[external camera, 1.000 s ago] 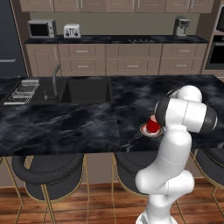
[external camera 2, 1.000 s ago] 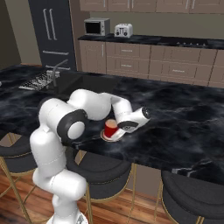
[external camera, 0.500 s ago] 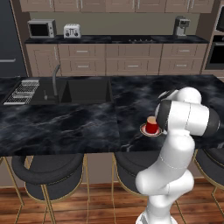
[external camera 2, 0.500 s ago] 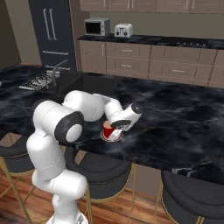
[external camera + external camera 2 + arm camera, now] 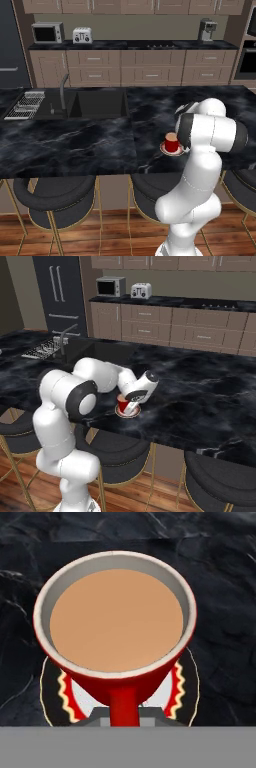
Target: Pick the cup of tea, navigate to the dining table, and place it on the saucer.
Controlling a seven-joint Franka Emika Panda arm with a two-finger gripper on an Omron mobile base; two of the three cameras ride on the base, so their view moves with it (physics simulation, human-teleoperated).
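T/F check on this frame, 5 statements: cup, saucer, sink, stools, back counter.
1. The cup of tea sits over the saucer on the dining table. True.
2. The cup is empty. False: light brown liquid fills it in the hand view.
3. The sink lies to the cup's left in the left base view. True.
4. The stools are white. False: black seats, gold frames.
5. A microwave and toaster stand on the back counter. True.
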